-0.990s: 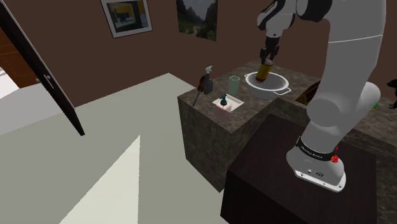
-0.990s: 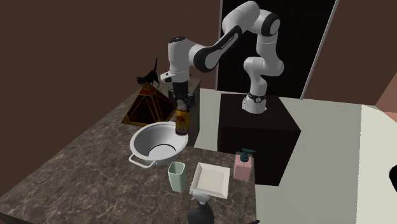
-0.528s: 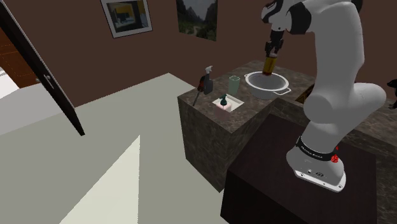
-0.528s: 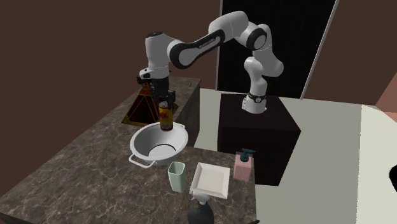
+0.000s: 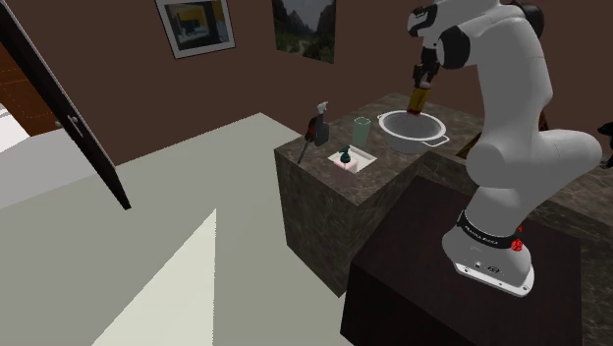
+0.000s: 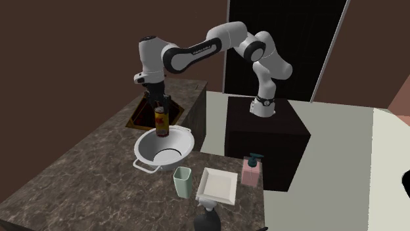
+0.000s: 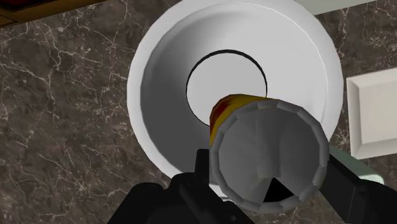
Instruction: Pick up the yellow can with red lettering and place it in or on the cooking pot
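White segmented arm [image 5: 521, 157], dark joints; black fingers [image 7: 348, 191]; red dots [image 5: 514, 247] near base

The can [image 7: 270, 156] is pointing its grey end straight at me in the wrist view, so I can't read any lettering, and it covers part of the pot [image 7: 159, 76] rim. The white tray [image 7: 372, 114] runs off the edge. In the second exterior view, the spray bottle [image 6: 209, 220] is cut off at the bottom edge. In the shoulder view, the can's label is too small to make out.
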You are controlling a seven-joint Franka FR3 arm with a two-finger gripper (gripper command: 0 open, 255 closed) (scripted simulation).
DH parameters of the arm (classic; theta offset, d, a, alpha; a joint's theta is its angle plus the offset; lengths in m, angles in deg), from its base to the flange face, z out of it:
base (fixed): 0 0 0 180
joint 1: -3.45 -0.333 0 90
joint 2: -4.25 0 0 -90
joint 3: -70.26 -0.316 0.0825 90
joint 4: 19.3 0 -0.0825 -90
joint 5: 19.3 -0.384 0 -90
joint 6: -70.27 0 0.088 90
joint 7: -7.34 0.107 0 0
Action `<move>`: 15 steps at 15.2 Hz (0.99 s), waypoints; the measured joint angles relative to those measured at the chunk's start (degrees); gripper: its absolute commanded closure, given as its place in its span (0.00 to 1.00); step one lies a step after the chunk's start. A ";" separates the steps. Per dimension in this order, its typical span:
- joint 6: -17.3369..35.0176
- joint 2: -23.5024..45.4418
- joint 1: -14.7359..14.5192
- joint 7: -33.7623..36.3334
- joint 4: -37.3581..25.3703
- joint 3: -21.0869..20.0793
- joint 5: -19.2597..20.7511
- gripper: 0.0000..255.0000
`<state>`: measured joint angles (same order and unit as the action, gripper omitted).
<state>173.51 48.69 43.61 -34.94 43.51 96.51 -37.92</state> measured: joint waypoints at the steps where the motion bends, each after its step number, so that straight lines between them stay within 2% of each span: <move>1: 0.65 0.04 -0.08 -0.14 0.64 -0.03 -0.06 1.00; 15: 9.38 3.01 -0.73 -1.17 6.74 -0.97 -1.39 1.00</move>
<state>182.89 51.70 42.88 -36.11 50.25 95.54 -39.31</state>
